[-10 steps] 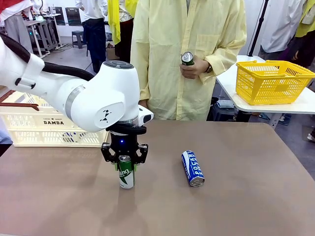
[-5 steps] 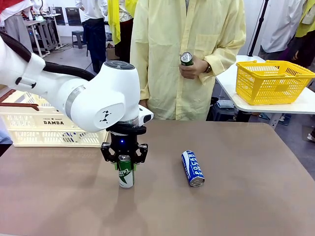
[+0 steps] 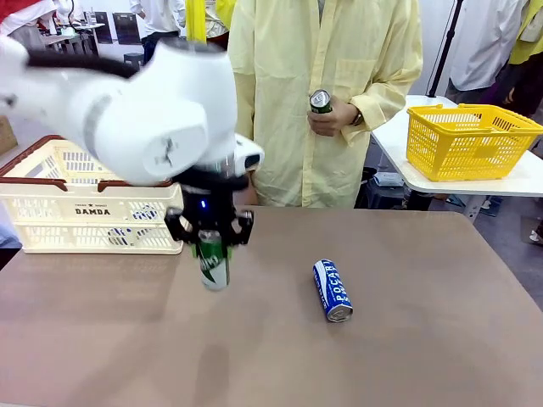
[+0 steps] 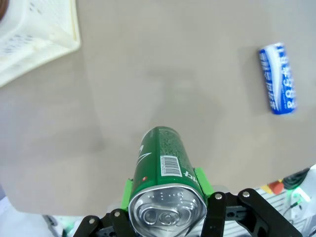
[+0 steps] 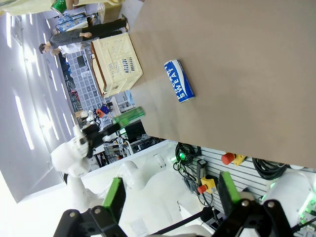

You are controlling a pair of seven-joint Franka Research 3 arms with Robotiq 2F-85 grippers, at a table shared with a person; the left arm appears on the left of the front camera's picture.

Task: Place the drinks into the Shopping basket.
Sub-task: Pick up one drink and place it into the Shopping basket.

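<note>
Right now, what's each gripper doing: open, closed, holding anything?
Left gripper: closed on the green can.
Right gripper: open, holding nothing.

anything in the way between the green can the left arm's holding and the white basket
Nothing visible: the left gripper holds the green can clear of the table, with only bare surface between it and the Shopping basket.
</note>
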